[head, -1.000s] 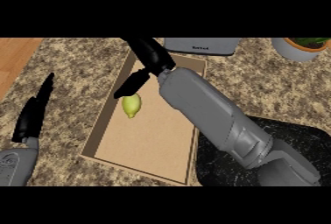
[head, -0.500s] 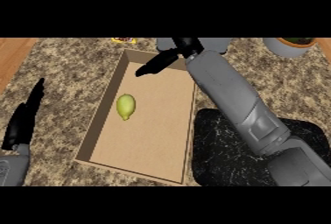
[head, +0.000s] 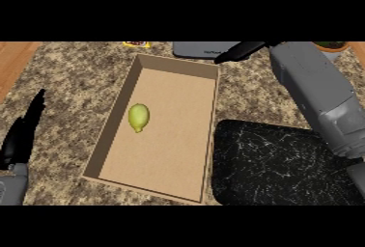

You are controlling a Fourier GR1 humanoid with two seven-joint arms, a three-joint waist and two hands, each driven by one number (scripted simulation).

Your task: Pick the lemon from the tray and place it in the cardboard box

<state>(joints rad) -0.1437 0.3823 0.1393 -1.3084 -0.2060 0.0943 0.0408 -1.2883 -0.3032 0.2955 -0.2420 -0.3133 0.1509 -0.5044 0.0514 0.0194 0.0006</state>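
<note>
The yellow-green lemon lies on the floor of the cardboard box, left of its middle, with nothing touching it. My right hand is above the box's far right corner, fingers straight and holding nothing. The black tray sits right of the box, under my right forearm. At the left edge my left hand rests with its fingers straight, pointing up, apart from the box.
A grey appliance stands behind the box at the counter's back. A small yellow item lies at the back edge. A potted plant shows at the far right corner. Wooden floor borders the counter's left.
The lemon was released into the box and lies still. My right hand has lifted away and moved back and to the right, out of the box. The left hand barely moved.
</note>
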